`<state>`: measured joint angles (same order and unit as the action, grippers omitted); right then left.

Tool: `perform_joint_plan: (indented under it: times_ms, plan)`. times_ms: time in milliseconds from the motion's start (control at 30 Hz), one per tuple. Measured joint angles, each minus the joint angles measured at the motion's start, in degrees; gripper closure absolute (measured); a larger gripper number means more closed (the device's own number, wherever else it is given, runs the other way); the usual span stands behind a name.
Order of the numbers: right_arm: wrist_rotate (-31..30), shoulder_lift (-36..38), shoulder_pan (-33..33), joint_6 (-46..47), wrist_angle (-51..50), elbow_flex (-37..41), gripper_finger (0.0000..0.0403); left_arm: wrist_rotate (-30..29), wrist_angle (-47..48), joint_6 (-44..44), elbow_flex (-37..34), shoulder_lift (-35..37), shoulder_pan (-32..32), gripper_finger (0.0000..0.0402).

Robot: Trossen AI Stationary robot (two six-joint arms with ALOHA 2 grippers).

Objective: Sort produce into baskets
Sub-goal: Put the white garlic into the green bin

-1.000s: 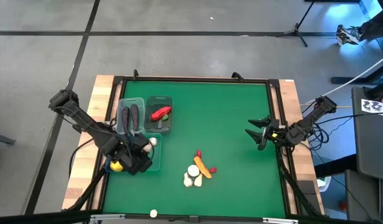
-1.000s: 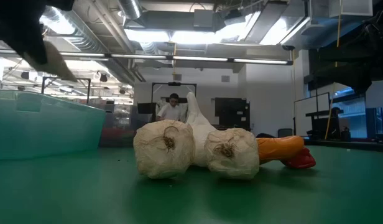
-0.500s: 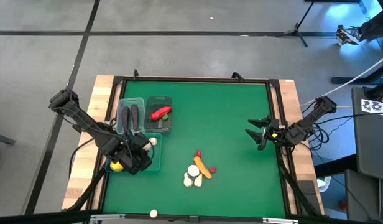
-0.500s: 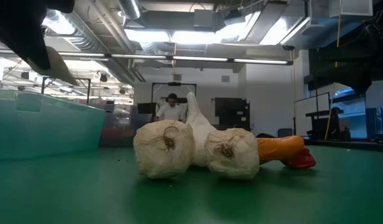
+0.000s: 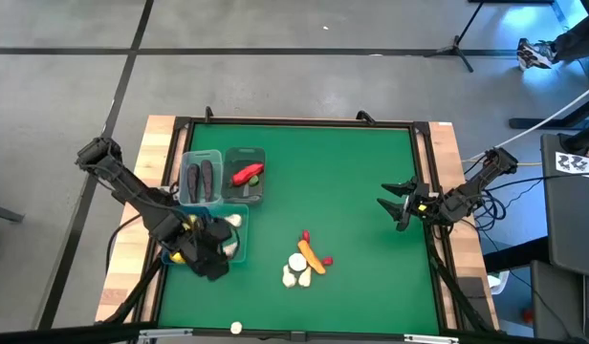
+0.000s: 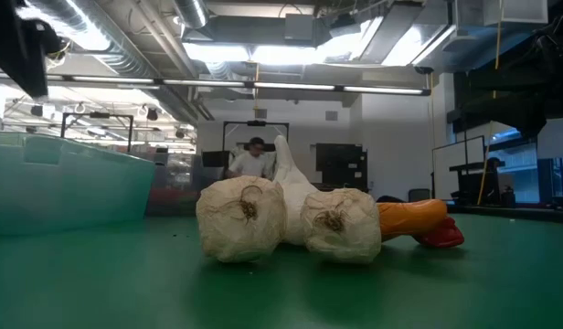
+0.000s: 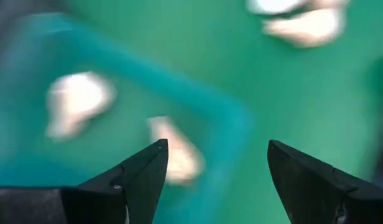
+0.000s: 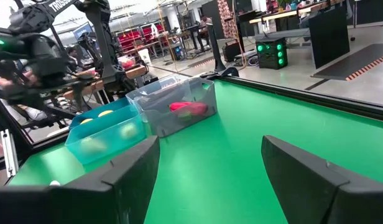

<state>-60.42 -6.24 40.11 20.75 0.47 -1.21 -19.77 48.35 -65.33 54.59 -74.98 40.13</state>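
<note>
Garlic bulbs (image 6: pixel 240 218) lie in a loose pile near the front middle of the green surface (image 5: pixel 352 182): three white ones in the high view, of which the low view shows two side by side with a third white piece standing up behind them. Touching the pile are one orange carrot (image 5: pixel 312 254) and two small red peppers (image 5: pixel 306 235), one at each end of the carrot.

Four baskets sit in a block at the left. The rear teal basket (image 5: pixel 201 156) holds two dark purple eggplants (image 5: pixel 201 178). The clear basket (image 5: pixel 246 154) beside it holds one red pepper (image 5: pixel 243 174) with something yellow-green, probably a lemon. The front teal basket (image 7: pixel 235 118) holds two blurred white pieces that look like garlic. The fourth basket is mostly hidden under the arm, with two yellow lemons (image 5: pixel 179 254) showing.

The left hand (image 7: pixel 213 165) hangs over the front teal basket, fingers spread and holding nothing. The right hand (image 5: pixel 394 206) waits released near the right edge, well apart from the pile.
</note>
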Motion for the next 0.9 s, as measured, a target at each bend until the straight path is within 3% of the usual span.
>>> perform_joint_plan:
  times_ms: [100,267,600,900]
  plan:
    - [0.0,-0.02,0.0,0.0,0.0,-0.02,0.0123,0.17,-9.42,0.71,0.0,0.0,2.74,0.0133]
    - [0.0,-0.01,-0.01,0.0,0.0,0.0,0.0123,-3.93,-18.05,-6.14,0.0,-2.34,7.97,0.0133]
    - [0.0,-0.01,0.01,0.15,0.02,0.0,0.0123,-8.9,-32.85,-9.87,1.44,-18.9,14.44,0.0133]
    - [0.0,0.0,0.01,2.48,0.03,0.0,0.0123,-9.07,-33.93,-6.96,8.9,-29.65,17.58,0.0133]
